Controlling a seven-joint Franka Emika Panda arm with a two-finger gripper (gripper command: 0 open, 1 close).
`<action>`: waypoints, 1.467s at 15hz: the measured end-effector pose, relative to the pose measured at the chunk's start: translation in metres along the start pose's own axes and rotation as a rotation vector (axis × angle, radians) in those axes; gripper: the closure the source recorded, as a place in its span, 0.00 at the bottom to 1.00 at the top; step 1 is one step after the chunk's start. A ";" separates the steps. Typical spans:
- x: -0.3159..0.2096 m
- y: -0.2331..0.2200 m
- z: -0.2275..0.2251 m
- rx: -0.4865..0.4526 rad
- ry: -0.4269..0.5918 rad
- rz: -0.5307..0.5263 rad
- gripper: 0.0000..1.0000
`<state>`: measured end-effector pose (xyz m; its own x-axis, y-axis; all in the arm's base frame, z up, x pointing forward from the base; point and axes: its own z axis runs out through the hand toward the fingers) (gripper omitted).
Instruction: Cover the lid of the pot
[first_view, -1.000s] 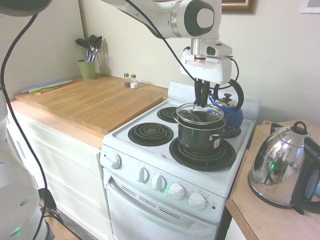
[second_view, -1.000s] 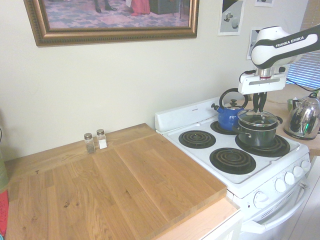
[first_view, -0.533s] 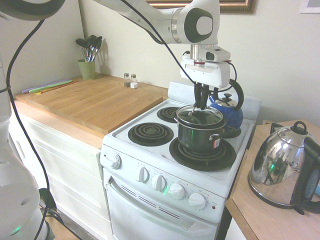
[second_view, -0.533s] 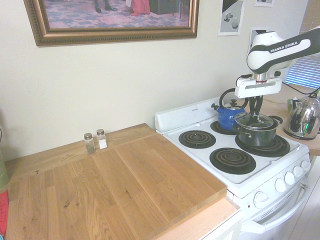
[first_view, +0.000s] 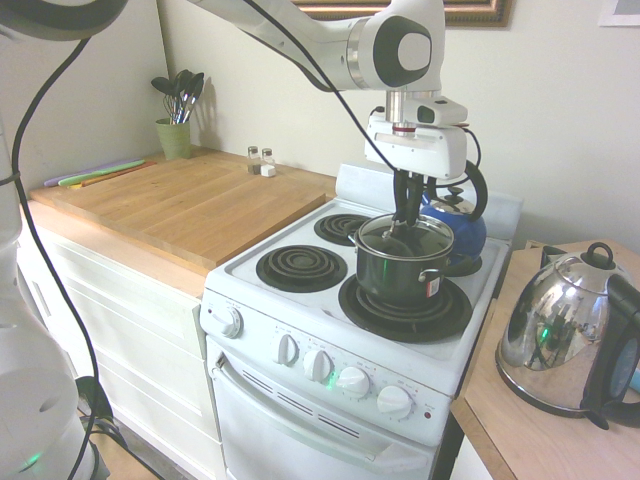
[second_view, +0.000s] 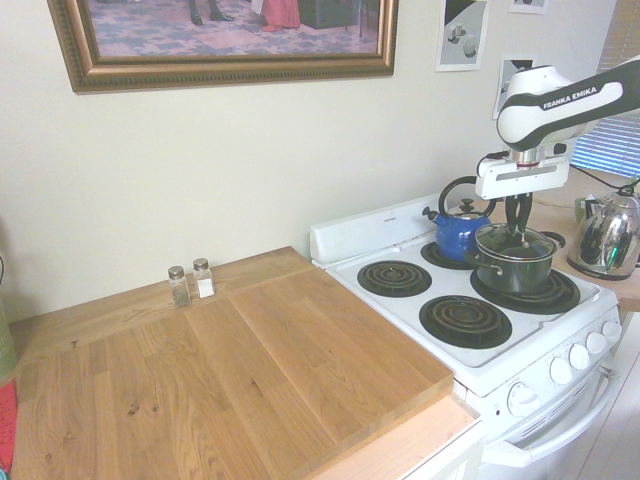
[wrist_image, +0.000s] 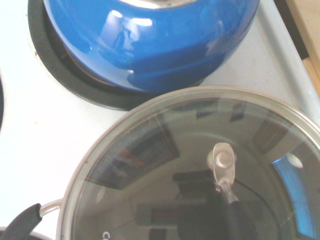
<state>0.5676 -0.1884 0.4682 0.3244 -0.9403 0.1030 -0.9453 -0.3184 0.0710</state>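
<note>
The dark pot (first_view: 400, 278) stands on the stove's front right burner (first_view: 372, 312). The glass lid (first_view: 405, 237) with its silver rim lies level across the pot's mouth and looks seated on the rim. My gripper (first_view: 407, 215) comes straight down over the middle of the lid and is shut on its small handle. From the other side, the gripper (second_view: 517, 222) stands above the lid (second_view: 515, 242) and pot (second_view: 516, 270). The wrist view shows the lid (wrist_image: 150, 165) from close by, with its metal handle (wrist_image: 223, 159) right of and below the centre of the view.
A blue kettle (first_view: 458, 225) sits on the burner right behind the pot, close to the gripper. A chrome electric kettle (first_view: 560, 335) stands on the counter to the right. Left of the stove are a wooden board (first_view: 190, 205), salt and pepper shakers (first_view: 260, 160) and a utensil cup (first_view: 174, 137).
The gripper has come down and shifted slightly with the lid. The lid, held tilted just above the pot a second ago, now lies level on the rim.
</note>
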 end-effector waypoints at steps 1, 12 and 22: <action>-0.001 0.000 0.001 -0.003 -0.001 -0.002 1.00; -0.003 0.008 -0.015 -0.017 0.003 -0.004 1.00; -0.007 0.002 -0.002 -0.026 0.008 -0.014 1.00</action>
<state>0.5634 -0.1826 0.4700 0.3379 -0.9348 0.1094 -0.9395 -0.3282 0.0981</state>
